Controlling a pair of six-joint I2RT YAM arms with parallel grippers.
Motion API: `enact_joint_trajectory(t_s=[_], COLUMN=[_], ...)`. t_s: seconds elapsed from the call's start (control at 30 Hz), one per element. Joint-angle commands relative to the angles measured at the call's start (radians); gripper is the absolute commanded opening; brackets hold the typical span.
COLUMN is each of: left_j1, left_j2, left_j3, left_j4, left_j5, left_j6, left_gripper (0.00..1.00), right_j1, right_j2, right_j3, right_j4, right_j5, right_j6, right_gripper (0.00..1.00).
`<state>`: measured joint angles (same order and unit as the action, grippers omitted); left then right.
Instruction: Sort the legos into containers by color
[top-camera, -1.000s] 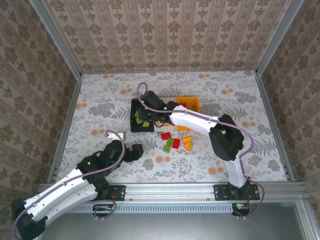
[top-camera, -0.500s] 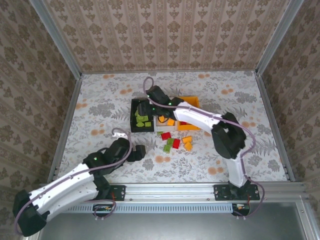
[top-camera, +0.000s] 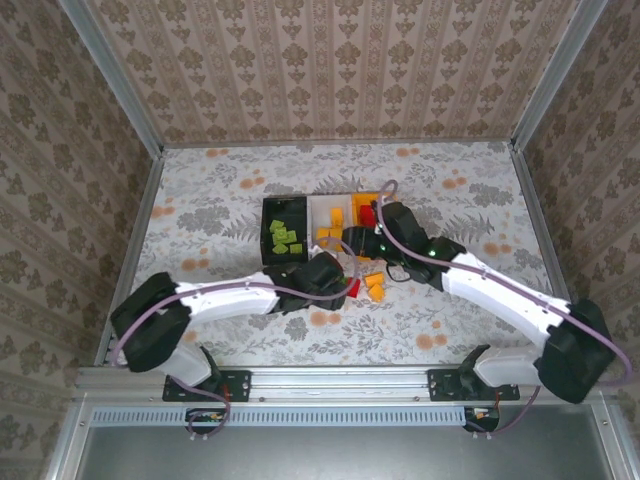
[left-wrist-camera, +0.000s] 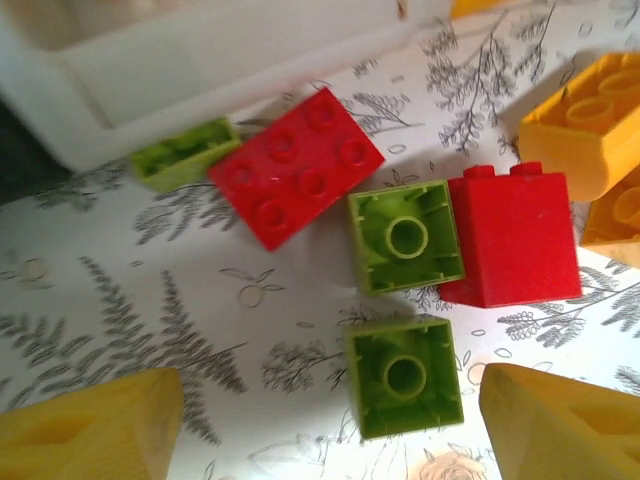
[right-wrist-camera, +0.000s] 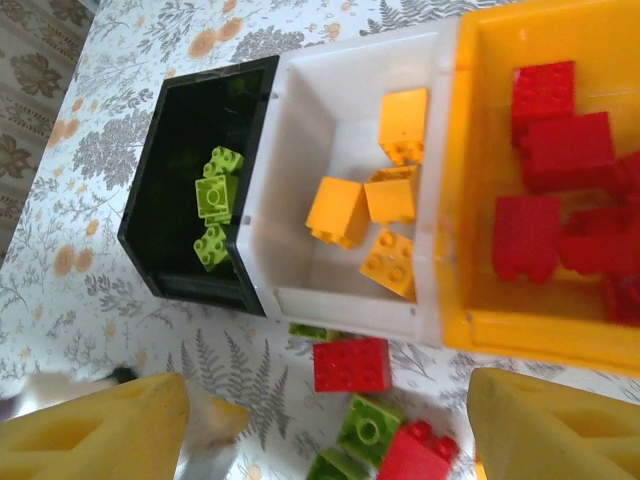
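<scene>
Left gripper (left-wrist-camera: 325, 400) spread, empty, over loose legos (left-wrist-camera: 295, 165), right gripper (right-wrist-camera: 325, 400) likewise above bins (right-wrist-camera: 340, 302)

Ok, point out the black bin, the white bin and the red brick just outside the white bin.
black bin (right-wrist-camera: 150, 190), right wrist view, left wall.
white bin (right-wrist-camera: 320, 130), right wrist view, bare floor.
red brick (right-wrist-camera: 350, 364), right wrist view, studded top.

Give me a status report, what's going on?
Left end effector open over green lego. Right end effector open, empty, by white bin. Loose legos unsorted on table.
</scene>
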<state>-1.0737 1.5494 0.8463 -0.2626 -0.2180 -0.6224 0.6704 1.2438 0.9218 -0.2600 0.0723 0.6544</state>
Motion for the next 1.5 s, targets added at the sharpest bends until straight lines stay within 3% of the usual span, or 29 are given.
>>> enact_joint_trajectory(t_s=[0.0, 0.23, 0.47, 0.6, 0.8, 0.9, 1.03, 1.2, 1.4, 1.47], left_j1=[-0.018, -0.037, -0.062, -0.072, -0.052, 0.024, 0.235, 0.446, 0.527, 0.540], left_j2=[0.066, 0.171, 0.164, 0.087, -0.194, -0.321, -0.379, -0.206, 0.025, 0.074], left_j3=[0.037, 0.050, 0.034, 0.001, -0.077, -0.082, -0.047, 0.078, 0.235, 0.273], left_j4=[0.000, 0.024, 0.027, -0.008, -0.093, -0.130, -0.122, -0.086, -0.087, -0.094], left_j5=[-0.049, -0.065, -0.078, -0.101, -0.167, -0.154, -0.066, 0.047, 0.077, 0.085], left_j6=[0.028, 0.023, 0.006, -0.029, -0.040, -0.006, 0.069, 0.140, 0.146, 0.132], left_gripper=[0.76, 0.61, 0.44, 0.37, 0.36, 0.37, 0.37, 0.37, 0.37, 0.43], right_j1=[-0.015, -0.036, -0.048, -0.051, -0.055, -0.056, -0.058, -0.057, -0.056, -0.057], right_j2=[-0.101, -0.215, -0.250, -0.251, -0.255, -0.251, -0.236, -0.214, -0.217, -0.222], right_j3=[-0.054, -0.113, -0.132, -0.144, -0.169, -0.183, -0.199, -0.202, -0.240, -0.263], right_j4=[-0.024, -0.037, -0.043, -0.043, -0.036, -0.032, -0.037, -0.078, -0.130, -0.136], right_j5=[0.028, 0.046, 0.058, 0.067, 0.069, 0.070, 0.070, 0.073, 0.058, 0.049], right_j6=[0.013, 0.016, 0.025, 0.037, 0.054, 0.061, 0.071, 0.074, 0.080, 0.085], right_gripper=[0.76, 0.76, 0.77, 0.77, 0.77, 0.77, 0.77, 0.76, 0.76, 0.76])
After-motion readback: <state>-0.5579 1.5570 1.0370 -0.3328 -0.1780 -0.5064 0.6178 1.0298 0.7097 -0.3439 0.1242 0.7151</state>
